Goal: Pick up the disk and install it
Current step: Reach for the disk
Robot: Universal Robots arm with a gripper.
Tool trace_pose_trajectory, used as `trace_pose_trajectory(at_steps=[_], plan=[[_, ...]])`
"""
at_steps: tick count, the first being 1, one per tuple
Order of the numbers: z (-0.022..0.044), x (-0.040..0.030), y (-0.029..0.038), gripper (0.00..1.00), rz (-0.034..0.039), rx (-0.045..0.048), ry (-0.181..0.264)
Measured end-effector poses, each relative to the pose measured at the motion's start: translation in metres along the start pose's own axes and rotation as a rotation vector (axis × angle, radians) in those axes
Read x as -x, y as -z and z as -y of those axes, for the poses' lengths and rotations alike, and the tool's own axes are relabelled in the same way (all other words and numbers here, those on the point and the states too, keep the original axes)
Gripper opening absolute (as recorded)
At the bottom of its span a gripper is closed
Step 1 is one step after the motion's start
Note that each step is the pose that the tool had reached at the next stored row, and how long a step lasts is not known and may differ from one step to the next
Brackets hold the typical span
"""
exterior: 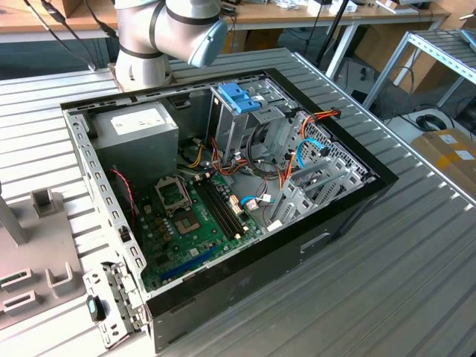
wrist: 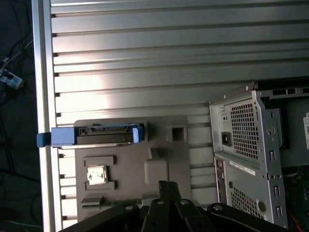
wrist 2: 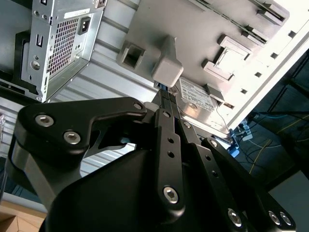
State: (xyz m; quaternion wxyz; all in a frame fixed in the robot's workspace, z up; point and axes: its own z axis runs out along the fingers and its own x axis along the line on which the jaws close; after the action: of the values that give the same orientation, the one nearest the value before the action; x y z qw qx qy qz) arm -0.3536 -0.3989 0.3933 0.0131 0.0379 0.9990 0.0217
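**Disk (wrist: 96,135) on edge in the fixture (wrist: 128,164); gripper (wrist: 165,187) over the fixture, open or closed cannot be told.**
In the exterior view the fixture lies at 8 o'clock of the computer case (exterior: 312,245). A skewed approach could strike the post (wrist: 155,169), or push the disk off the table (wrist: 145,48) edge, which its blue rail (wrist: 60,137) reaches. In the second wrist view the gripper body hides the disk's seating.

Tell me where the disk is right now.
In the first wrist view the disk rests in a slot at the edge of the grey tray on the ribbed table, apart from the computer case.
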Motion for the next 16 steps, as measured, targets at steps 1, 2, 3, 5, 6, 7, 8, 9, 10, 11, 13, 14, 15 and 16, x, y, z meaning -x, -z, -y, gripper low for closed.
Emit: trace_pose_trajectory(at_steps=[1, 2, 3, 5, 6, 7, 8, 9, 10, 11, 13, 14, 15, 16], plan=[[0.0000, -0.0006, 0.0000, 0.10, 0.0000, 0.0000, 0.000], [0.0001, -0.0012, 0.0000, 0.10, 0.0000, 0.0000, 0.000], [0.0001, -0.0018, 0.0000, 0.10, 0.0000, 0.0000, 0.000], [0.0002, -0.0028, 0.0001, 0.10, 0.0000, 0.0000, 0.000], [0.0003, -0.0034, 0.0001, 0.10, 0.0000, 0.0000, 0.000], [0.0003, -0.0038, 0.0001, 0.10, 0.0000, 0.0000, 0.000], [0.0003, -0.0045, 0.0001, 0.10, 0.0000, 0.0000, 0.000], [0.0004, -0.0052, 0.0001, 0.10, 0.0000, 0.0000, 0.000], [0.0004, -0.0057, 0.0002, 0.10, 0.0000, 0.0000, 0.000], [0.0005, -0.0062, 0.0002, 0.10, 0.0000, 0.0000, 0.000], [0.0006, -0.0075, 0.0002, 0.10, 0.0000, 0.0000, 0.000], [0.0006, -0.0084, 0.0002, 0.10, 0.0000, 0.0000, 0.000], [0.0007, -0.0090, 0.0003, 0.10, 0.0000, 0.0000, 0.000], [0.0007, -0.0096, 0.0003, 0.10, 0.0000, 0.0000, 0.000]])
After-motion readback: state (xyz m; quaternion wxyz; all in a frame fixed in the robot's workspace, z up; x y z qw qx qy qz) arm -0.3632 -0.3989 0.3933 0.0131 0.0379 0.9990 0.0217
